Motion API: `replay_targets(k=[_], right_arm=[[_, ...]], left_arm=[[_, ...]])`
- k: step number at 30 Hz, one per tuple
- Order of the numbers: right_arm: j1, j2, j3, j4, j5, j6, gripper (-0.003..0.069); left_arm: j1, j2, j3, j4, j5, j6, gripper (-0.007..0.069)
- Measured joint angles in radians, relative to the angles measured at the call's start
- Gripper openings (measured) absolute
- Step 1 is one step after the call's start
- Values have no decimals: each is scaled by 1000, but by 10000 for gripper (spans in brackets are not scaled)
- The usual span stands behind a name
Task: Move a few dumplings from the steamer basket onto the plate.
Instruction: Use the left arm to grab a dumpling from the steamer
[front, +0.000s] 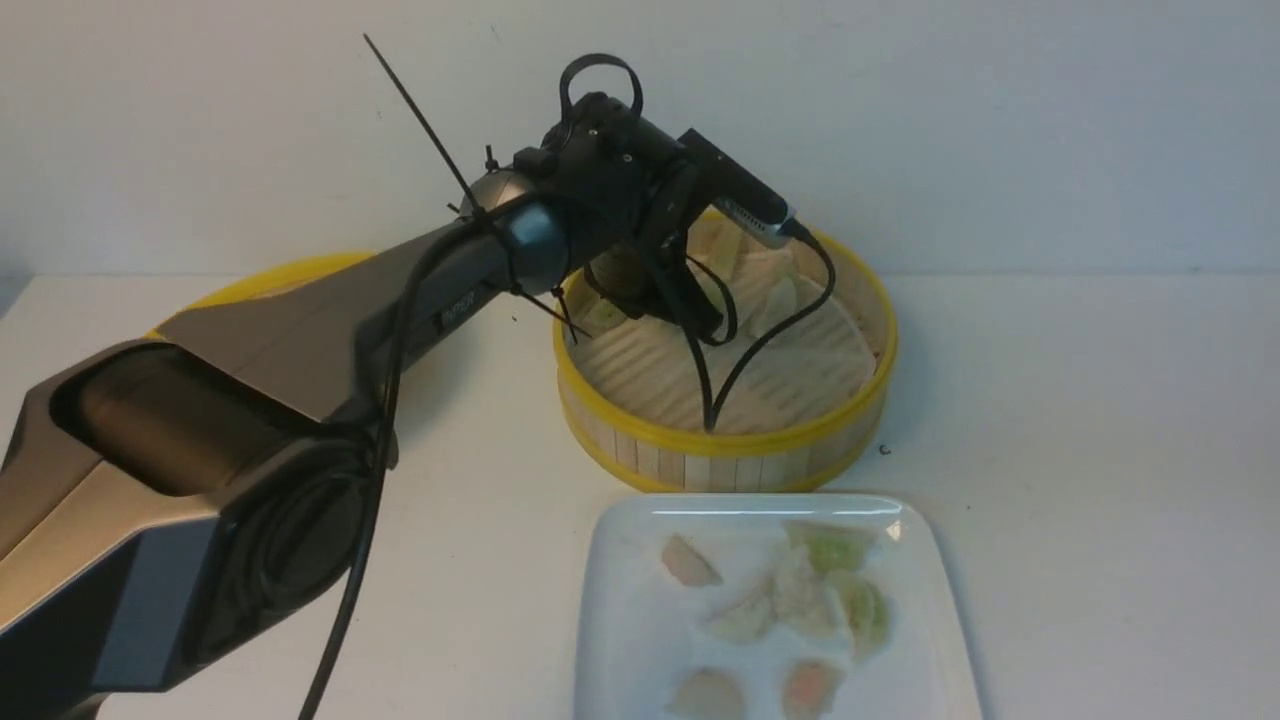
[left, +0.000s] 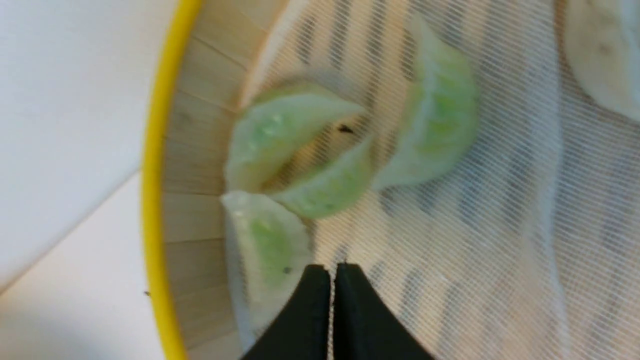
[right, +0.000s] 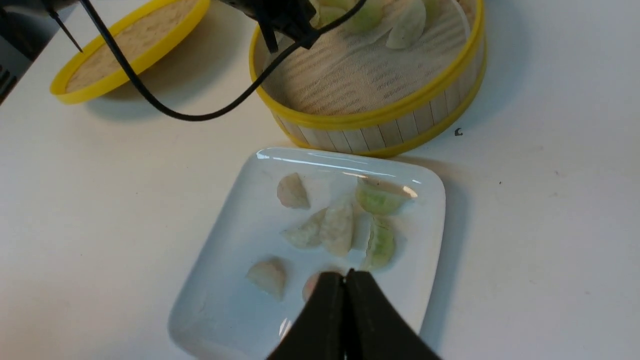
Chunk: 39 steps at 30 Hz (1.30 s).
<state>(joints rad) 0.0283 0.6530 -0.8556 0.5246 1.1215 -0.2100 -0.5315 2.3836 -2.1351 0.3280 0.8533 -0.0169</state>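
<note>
The steamer basket (front: 720, 442) stands behind the plate (front: 625, 610). My left gripper (front: 705, 322) reaches down inside it, shut with nothing between its fingers. In the left wrist view its tips (left: 332, 268) hover over the white liner, beside a pale green dumpling (left: 267, 242). Three more green dumplings (left: 330, 187) cluster by the basket wall (left: 152, 200). The plate (right: 220, 260) carries several dumplings, green (right: 377, 200) and whitish (right: 337, 227). My right gripper (right: 345, 274) hangs shut and empty high up, short of the plate.
A flat woven lid with a yellow rim (front: 260, 280) lies on the white table left of the basket, partly behind the left arm. A pink-tinted dumpling lies near the plate's middle. The left arm's black cable (right: 165, 107) loops over the basket's front rim.
</note>
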Motion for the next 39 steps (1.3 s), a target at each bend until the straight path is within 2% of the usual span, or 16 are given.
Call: replay_targets(k=[5,9,10,14,19,28,35,36,39], right_arm=[[0,0,0,0,1,0,-15],[0,0,0,1,2,0,-15],[0,0,0,1,2,0,-15],[0,0,-1,1,3,0,-15],[0,0,-1,1,3,0,-15],[0,0,-1,1,3,0,-15],[0,0,-1,6,7,0,-15],[0,0,-1,6,13,0,-15],[0,0,-1,6,27,0,-15]], left_arm=[[12,17,0,63,-35,-81,41],[21,41,0,80,-54,-114,160],[22,43,0,79,-56,-114,167],[22,71,0,99,-78,-125,325],[22,89,0,101,-104,-132,386],[22,100,-9,89,-103,-234,380],[65,98,-17,-112,-87,-240,227],[79,97,-19,-156,-84,-211,190],[96,93,-20,-228,-80,-157,143]])
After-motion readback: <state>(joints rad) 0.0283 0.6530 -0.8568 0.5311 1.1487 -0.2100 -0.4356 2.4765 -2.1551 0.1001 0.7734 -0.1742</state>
